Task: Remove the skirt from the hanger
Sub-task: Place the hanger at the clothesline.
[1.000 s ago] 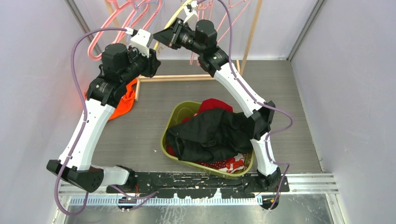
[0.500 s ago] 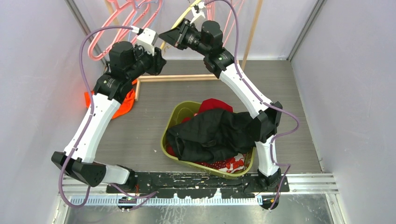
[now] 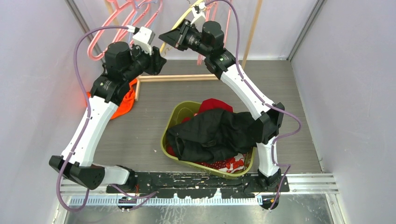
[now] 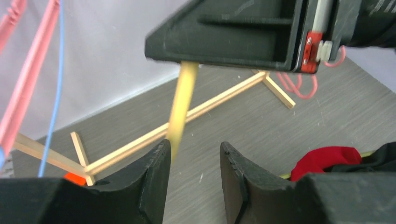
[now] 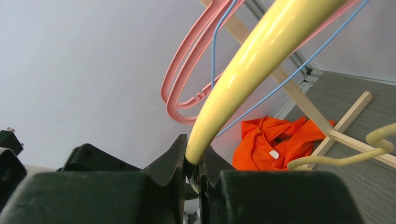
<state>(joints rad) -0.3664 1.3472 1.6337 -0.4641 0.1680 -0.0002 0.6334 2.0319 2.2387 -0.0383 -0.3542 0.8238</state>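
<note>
The olive basket (image 3: 164, 140) holds a black garment (image 3: 210, 133) lying over red clothing (image 3: 212, 103). The orange garment (image 3: 125, 103) lies on the floor beside the wooden rack (image 3: 187, 78), off any hanger. Both arms reach up toward the rack. The right gripper (image 5: 192, 161) clamps narrowly on the yellow hanger (image 5: 252, 51). The left gripper (image 4: 195, 154) is parted and empty, just beside that hanger.

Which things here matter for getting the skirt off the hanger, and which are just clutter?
Job: yellow hanger, pinched in right gripper; left gripper, open near it; orange garment lying loose, possibly the skirt.
Clutter: green basket of black and red clothes; pink hangers; blue wire hanger; wooden rack.
</note>
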